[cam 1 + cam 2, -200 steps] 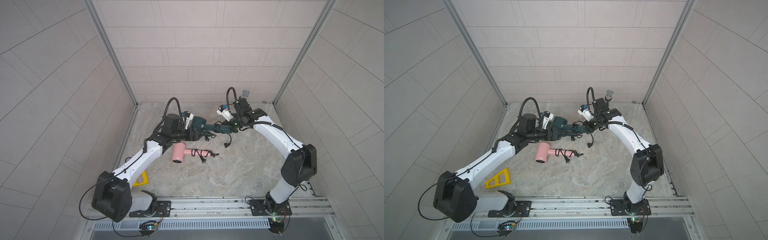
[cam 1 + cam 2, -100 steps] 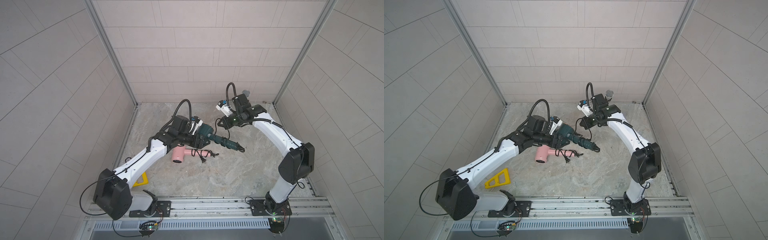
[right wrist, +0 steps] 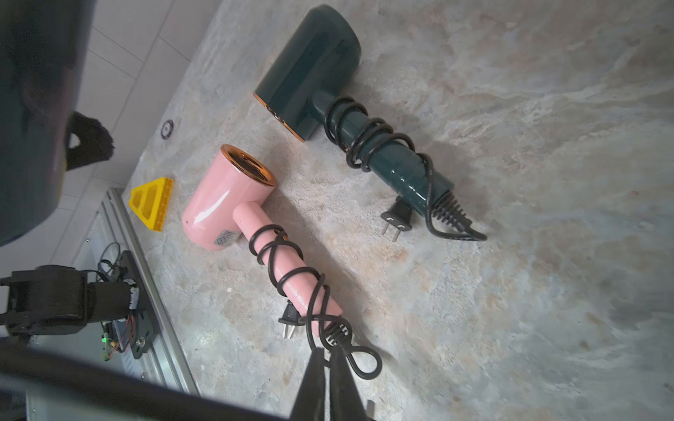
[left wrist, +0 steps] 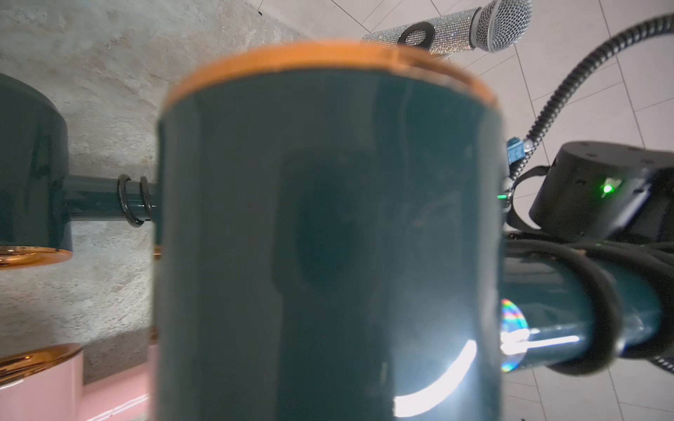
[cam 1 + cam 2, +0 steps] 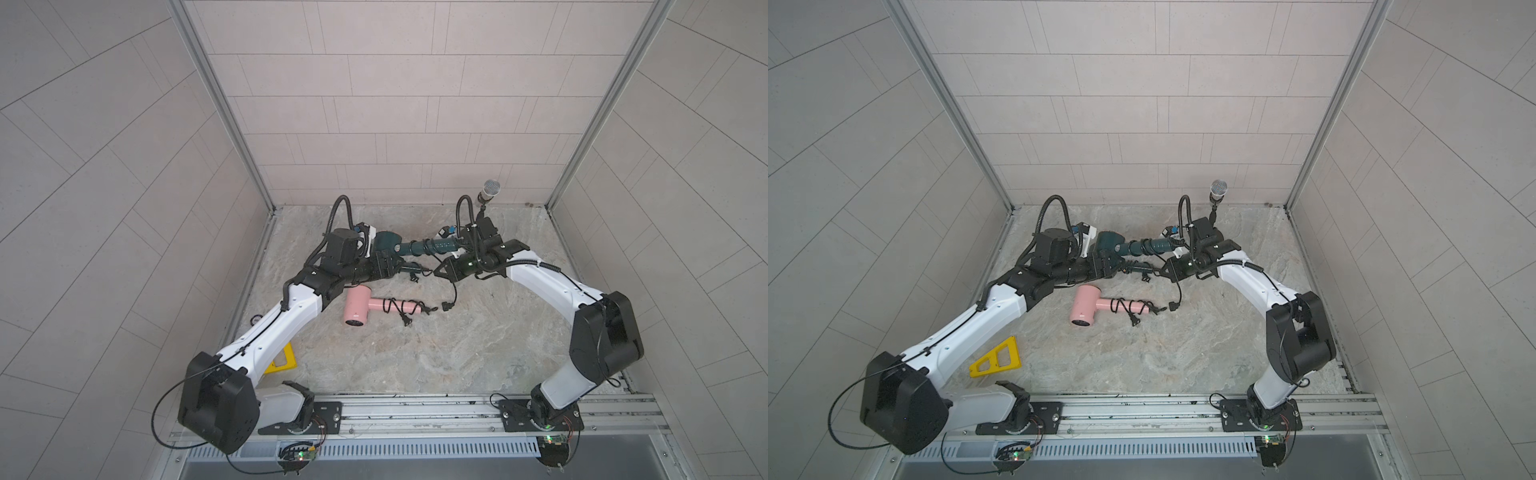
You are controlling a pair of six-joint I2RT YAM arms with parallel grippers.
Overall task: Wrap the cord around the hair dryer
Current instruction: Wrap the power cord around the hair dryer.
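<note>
In both top views the left gripper (image 5: pixel 392 266) is closed on the head of the dryer (image 5: pixel 386 244). It holds the dryer above the table (image 5: pixel 415 365), handle level and pointing at the right arm (image 5: pixel 540 282). The cord (image 5: pixel 420 246) rings the handle in a few turns. The right gripper (image 5: pixel 438 272) sits just below the handle's far end. A loose run of cord drops from under it to a plug (image 5: pixel 446 306) near the pink dryer (image 5: pixel 356 308). Whether that run is pinched cannot be told here. A mic (image 5: pixel 490 191) stands by the back wall, and a yellow wedge (image 5: pixel 998 361) lies beside the left arm (image 5: pixel 967 324).

In the left wrist view the dryer's head fills the middle, too close to show the left fingers. Its handle leaves toward the right arm with at least 2 cord turns in sight. Beyond, on the table, lie a 2nd green dryer (image 4: pixel 29 164) and the pink dryer.

In the right wrist view the right fingers (image 3: pixel 313 382) are almost pressed together, with only a thin slit between them. I cannot tell if cord sits in it. They hang in front of the pink dryer's handle end. The pink dryer and the 2nd green dryer lie side by side, each cord-wrapped.
</note>
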